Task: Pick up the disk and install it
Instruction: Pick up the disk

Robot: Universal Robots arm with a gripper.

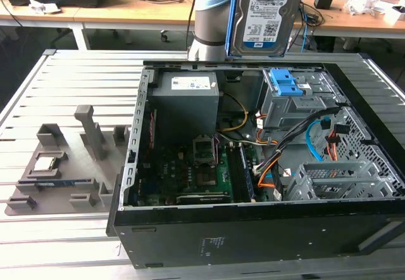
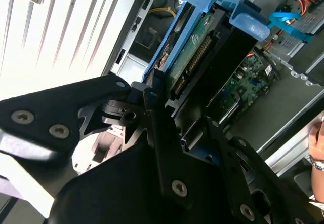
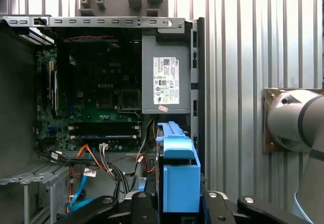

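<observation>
Slatted grey desk [image 1: 63, 242] lies nearest the exterior camera and spreads well below the hand [image 2: 179, 107]. On it sits the open black computer case [image 1: 253, 229], also below the hand, with its board and wiring exposed. Inside the case, the grey drive bay [image 1: 288, 106] stands beneath the hand, and a bundle of cables [image 1: 304, 128] is draped just beside it. I have the disk [image 1: 266, 17] hanging upright above the case's far edge, nearly over the bay, with the hand clenched on its blue rails. Smallest is the blue latch [image 1: 285, 83] atop the bay. As I judge it, this carry calls for a firm grip, the disk squared to the bay's opening, and a path clear of latch and cables.
</observation>
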